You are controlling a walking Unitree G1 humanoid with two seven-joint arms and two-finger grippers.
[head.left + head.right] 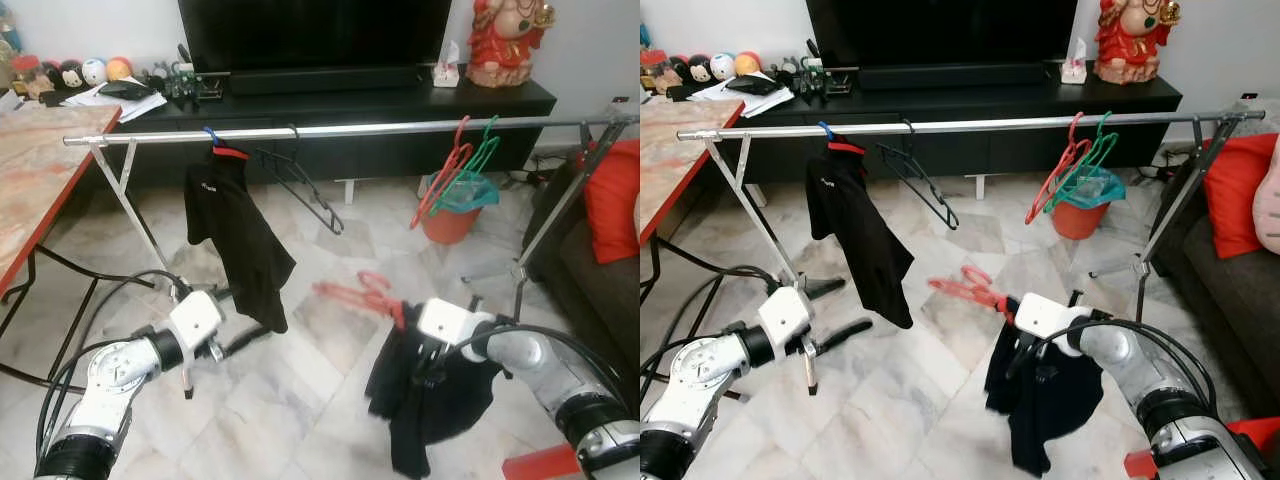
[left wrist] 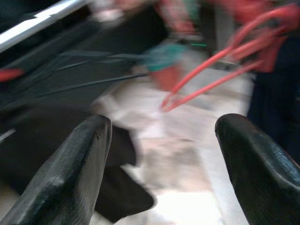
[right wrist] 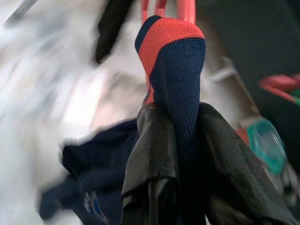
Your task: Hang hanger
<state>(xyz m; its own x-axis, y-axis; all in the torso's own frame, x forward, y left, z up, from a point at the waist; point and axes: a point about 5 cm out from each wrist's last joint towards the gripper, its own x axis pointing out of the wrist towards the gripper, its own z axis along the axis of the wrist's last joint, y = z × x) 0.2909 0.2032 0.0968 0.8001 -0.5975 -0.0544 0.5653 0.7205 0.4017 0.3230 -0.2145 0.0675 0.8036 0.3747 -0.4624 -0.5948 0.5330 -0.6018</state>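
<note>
Pinching the navy-and-red collar of a dark garment (image 3: pixel 176 93), the right gripper (image 3: pixel 176 154) has both black fingers pressed together on the cloth, so the red hanger (image 1: pixel 362 292) threaded through it comes along and the body of the garment droops toward the marble floor (image 1: pixel 270 400). That hanger juts toward 10 o'clock from the gripper, one end leading, low and well short of the rail (image 1: pixel 340 129) at 12 o'clock, which is where it probably has to go. The left gripper (image 2: pixel 161 164), at 9 o'clock from the right one, stands spread and holds nothing. On the rail hang a black shirt (image 1: pixel 238 235), a bare black hanger (image 1: pixel 300 180) and, toward 1 o'clock, red and green hangers (image 1: pixel 455 165) above an orange bucket (image 1: pixel 450 215).
</note>
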